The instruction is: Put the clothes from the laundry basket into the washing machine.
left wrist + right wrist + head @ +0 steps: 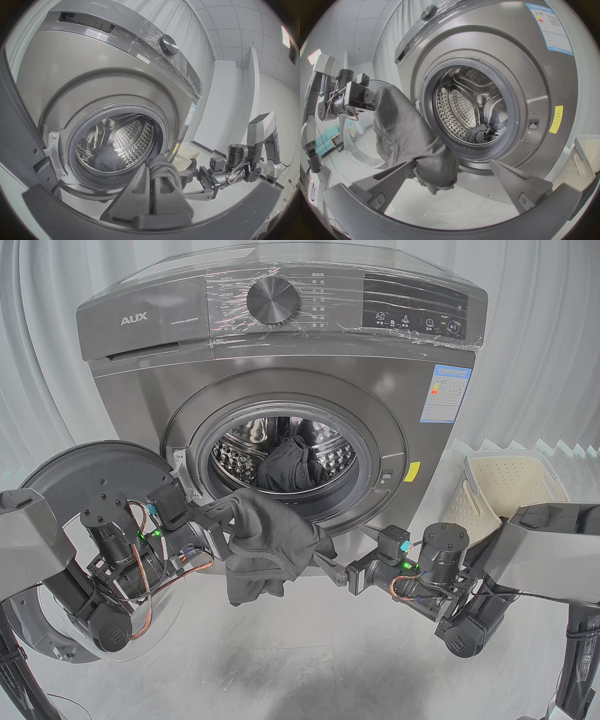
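the step in hand looks to be the loading itself: a dark grey garment [269,534] hangs in the air just before the lower lip of the round opening of the washing machine [156,396], not yet inside the drum [230,464]. the left gripper [224,524] has its fingers pressed together on an upper fold of the cloth, and the rest sags below it in a loose, crumpled bunch with a hem trailing lowest. the right gripper [337,544] sits at the garment's other end with its fingers spread wide; one finger lies against the cloth and the other stands clear, so it has hold of nothing. a second dark garment [290,465] lies bunched at the bottom of the drum, toward the front. the door [81,471] is swung wide open on the machine's left side, out of the path. the cream laundry basket [512,484] stands on the floor [312,646] by the machine's right front corner; whether any clothes remain in it is hard to tell, as the right arm hides its lower part. the next move, as i judge it, calls for carrying the held cloth up over the lip and deep enough through the opening that the hanging tail clears the door seal [367,455] before the fingers part. the fabric looks soft and limp, likelier to drape over the rim than to slide in.
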Tool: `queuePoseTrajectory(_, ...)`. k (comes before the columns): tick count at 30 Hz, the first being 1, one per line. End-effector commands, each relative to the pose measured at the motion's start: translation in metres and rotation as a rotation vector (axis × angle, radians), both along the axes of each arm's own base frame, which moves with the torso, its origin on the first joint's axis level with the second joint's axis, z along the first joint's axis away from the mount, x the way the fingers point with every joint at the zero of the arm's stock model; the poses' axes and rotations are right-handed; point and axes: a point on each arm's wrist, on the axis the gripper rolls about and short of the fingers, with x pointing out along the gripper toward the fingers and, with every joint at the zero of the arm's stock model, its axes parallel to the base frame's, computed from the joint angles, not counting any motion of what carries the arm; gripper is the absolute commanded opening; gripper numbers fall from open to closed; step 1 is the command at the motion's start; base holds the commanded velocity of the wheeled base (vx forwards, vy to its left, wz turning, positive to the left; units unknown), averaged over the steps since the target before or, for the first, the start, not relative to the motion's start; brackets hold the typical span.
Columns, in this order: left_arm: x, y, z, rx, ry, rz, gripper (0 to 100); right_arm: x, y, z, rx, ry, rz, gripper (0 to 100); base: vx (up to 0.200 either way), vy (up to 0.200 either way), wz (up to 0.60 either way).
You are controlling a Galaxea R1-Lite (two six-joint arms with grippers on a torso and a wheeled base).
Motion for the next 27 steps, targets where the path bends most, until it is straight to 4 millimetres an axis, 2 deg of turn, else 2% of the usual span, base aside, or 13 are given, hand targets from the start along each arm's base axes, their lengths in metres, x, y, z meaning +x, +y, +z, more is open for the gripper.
queuePoseTrajectory(1,0.001,0.0,0.001,-0.001,-0.003,0.0,0,-0.01,0.007,-0.003,-0.01,0.015,0.033,100,0.0,0.0,0.0)
queuePoseTrajectory(6,0.001,0.0,0.001,-0.002,-0.004,0.002,0,-0.018,0.02,-0.024,-0.042,0.064,0.073,100,0.0,0.0,0.0)
queuePoseTrajectory(9,0.001,0.0,0.001,-0.002,-0.004,0.002,0,-0.018,0.022,-0.028,-0.047,0.072,0.074,100,0.0,0.0,0.0)
queuePoseTrajectory(10,0.001,0.0,0.001,-0.003,-0.006,0.002,0,-0.016,0.023,-0.035,-0.053,0.083,0.074,100,0.0,0.0,0.0)
queuePoseTrajectory(16,0.001,0.0,0.0,-0.001,-0.003,0.0,0,-0.014,0.026,-0.042,-0.06,0.093,0.075,100,0.0,0.0,0.0)
queuePoseTrajectory(27,0.001,0.0,0.0,0.0,0.0,0.002,0,-0.009,0.036,-0.041,-0.037,0.07,0.081,100,0.0,0.0,0.0)
